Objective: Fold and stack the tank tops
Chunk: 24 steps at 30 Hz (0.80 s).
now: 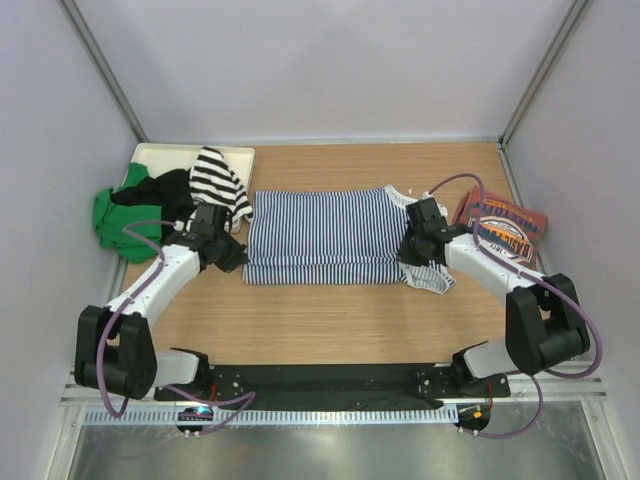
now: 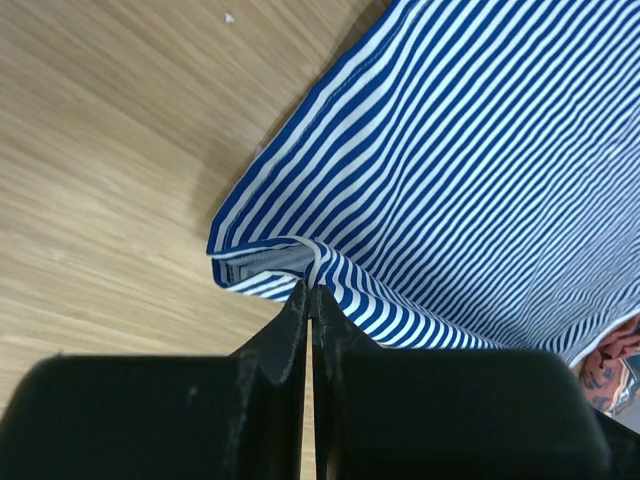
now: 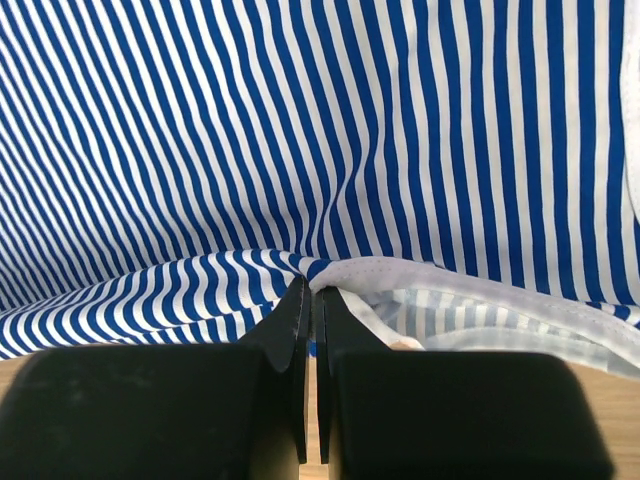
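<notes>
— Where is the striped tank top [image 1: 320,238]?
— Flat on the tabletop [image 1: 330,320], in the middle, between the two arms.
— What are the left fingers [image 2: 298,300] doing?
— They are squeezed shut on its near left corner — a bit of hem is bunched up at their tips.
— And the right fingers [image 3: 298,300]?
— Shut too, pinching the near right edge by the white trim.
— The red tank top [image 1: 505,235]?
— On the right, just past the right arm. A pile of other tops [image 1: 160,205] sits far left.
</notes>
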Each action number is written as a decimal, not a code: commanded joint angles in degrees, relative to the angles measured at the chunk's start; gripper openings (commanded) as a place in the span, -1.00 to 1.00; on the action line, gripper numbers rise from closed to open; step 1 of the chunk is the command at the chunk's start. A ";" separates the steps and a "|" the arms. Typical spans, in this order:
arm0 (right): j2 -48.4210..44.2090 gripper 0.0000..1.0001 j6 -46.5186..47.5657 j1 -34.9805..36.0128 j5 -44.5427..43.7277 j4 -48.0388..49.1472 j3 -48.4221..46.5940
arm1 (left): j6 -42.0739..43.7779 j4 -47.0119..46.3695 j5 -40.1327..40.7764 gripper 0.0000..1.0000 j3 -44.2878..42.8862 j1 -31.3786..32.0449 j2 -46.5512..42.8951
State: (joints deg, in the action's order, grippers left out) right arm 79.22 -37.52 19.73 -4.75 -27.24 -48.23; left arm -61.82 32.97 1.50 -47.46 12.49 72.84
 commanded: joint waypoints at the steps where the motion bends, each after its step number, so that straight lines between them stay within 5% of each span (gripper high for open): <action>1: 3.56 -0.98 2.54 -1.09 -1.84 1.84 -3.45 | 1.88 -2.20 3.25 -0.99 -3.59 -1.06 3.79; 24: 16.05 -0.98 4.82 -4.26 -0.08 2.55 -14.61 | 0.56 -6.96 2.81 -0.99 -10.10 -2.38 14.43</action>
State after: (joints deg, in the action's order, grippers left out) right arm 94.45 -34.00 15.88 -4.16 -25.17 -59.88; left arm -61.10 27.00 2.11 -55.33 10.74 86.63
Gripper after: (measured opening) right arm 0.048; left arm 0.005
